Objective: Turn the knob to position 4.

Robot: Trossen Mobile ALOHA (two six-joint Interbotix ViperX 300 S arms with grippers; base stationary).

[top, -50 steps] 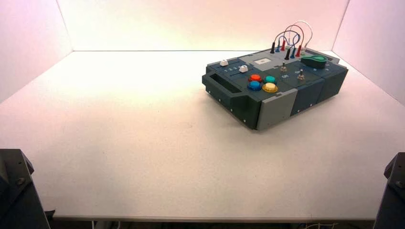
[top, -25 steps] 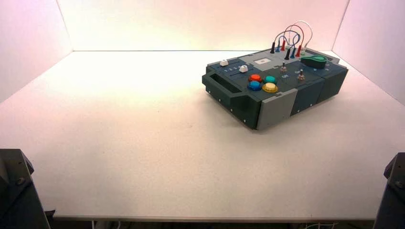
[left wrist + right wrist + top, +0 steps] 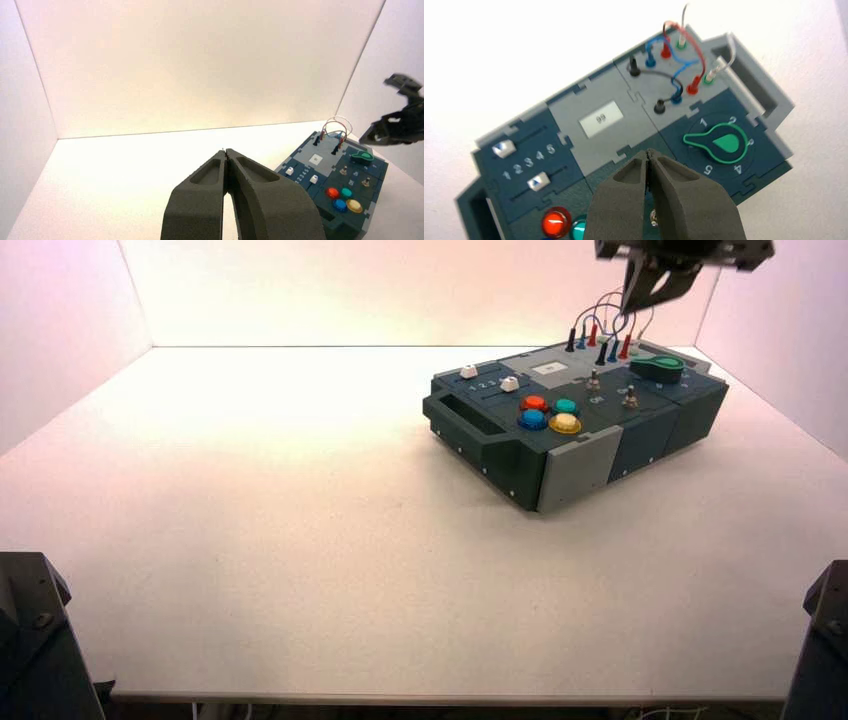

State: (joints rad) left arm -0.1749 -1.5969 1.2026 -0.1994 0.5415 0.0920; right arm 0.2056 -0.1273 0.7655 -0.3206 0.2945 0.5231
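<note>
- The left pincer (image 3: 227,155) waits at the near side of the desk (image 3: 300,540), well back from the box (image 3: 575,415), its fingers pressed together and holding nothing.
- On the box's nearer part sit red, teal, blue and yellow buttons (image 3: 549,413); two white sliders (image 3: 521,165) lie towards its left.
- The green knob (image 3: 719,143) is at the box's far right corner, just beside the looped wires (image 3: 610,325).
- The right pincer (image 3: 655,285) hangs in the air above that far end, fingers closed and empty, clear of the knob.
</note>
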